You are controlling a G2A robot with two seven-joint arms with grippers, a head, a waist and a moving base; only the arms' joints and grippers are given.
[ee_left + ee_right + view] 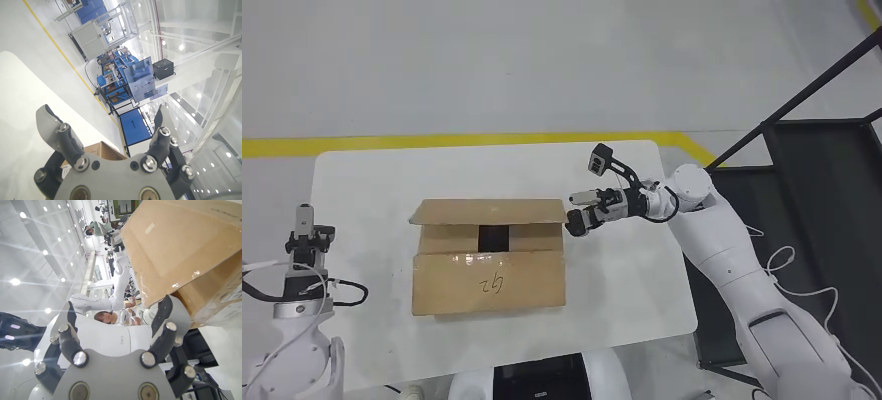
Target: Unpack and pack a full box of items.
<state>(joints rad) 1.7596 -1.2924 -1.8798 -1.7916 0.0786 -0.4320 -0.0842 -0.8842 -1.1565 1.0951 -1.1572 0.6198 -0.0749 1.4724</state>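
I see the brown cardboard box [489,270] at the middle of the white desk [622,290], its long axis running 9-to-3. My right gripper [575,222], jaws spread and empty, is the nearer one, just off the box's far right corner, so the box lies at its 9 o'clock. The left gripper [304,240], also spread, hangs well apart.

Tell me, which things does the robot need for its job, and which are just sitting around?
For the job:
cardboard box, top flaps not fully shut
right gripper, open, by the box's flap corner
left gripper, open, at the table's left edge

Just around:
white table
yellow floor line
black rack beside the table
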